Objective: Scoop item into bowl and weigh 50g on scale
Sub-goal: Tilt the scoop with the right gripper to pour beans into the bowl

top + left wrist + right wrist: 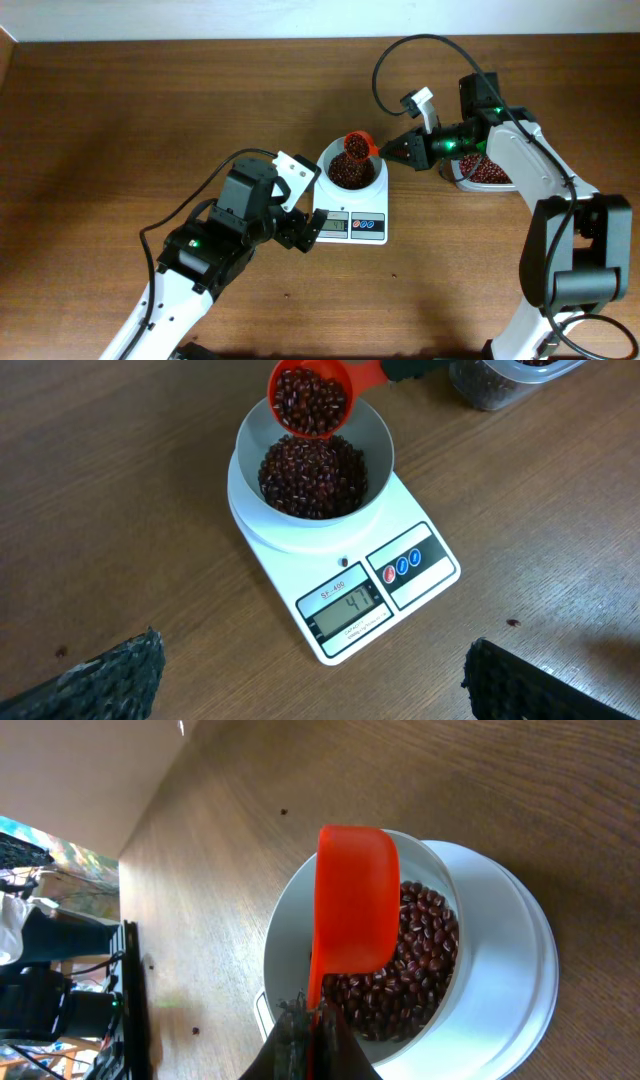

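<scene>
47 on scale (345, 603); right gripper (392, 152) pinches scoop (310, 398) over bowl (381, 446) rim; left gripper (303, 205) spread.

Beans (312, 475) lie in the bowl (372, 440) atop the scale (285, 565), scoop (355, 900) above.

White bowl (375, 445) of red-brown beans (312, 475), atop white scale (340, 610), reading 47

We judge this a robotics laboratory bench, not a kitchen. Two white-and-black arms, the left arm (200, 262) and the right arm (545, 185), reach in from the near side of a brown wood-grain worktop (100, 150). A black cable (385, 60) loops loose by the right arm. The right wrist view shows dark equipment (60, 1005) beyond the worktop's edge; we cannot identify it.
</scene>
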You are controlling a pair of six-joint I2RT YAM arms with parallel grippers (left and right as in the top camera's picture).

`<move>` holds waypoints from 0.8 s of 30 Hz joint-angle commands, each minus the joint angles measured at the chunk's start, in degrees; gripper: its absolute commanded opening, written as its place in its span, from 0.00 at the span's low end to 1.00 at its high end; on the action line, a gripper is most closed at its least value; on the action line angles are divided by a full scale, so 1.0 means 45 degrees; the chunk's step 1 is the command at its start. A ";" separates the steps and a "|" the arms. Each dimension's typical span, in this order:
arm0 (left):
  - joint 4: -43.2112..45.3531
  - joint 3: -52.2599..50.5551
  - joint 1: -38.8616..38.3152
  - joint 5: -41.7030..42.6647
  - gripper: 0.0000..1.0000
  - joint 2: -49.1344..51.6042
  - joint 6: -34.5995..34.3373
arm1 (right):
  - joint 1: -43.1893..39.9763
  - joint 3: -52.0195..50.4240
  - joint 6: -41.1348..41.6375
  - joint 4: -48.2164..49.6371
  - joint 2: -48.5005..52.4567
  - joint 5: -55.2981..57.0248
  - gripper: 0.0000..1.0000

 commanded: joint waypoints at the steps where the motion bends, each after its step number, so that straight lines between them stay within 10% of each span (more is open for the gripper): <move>1: 0.0024 -0.0063 -0.0063 -0.0053 0.99 -0.0015 -0.0117 | -0.0015 0.0287 -0.0185 0.0053 -0.0316 0.0330 0.04; 24: 0.0024 -0.0063 -0.0063 -0.0053 0.99 -0.0015 -0.0117 | -0.0015 0.0287 -0.1933 0.0073 -0.0316 0.0233 0.04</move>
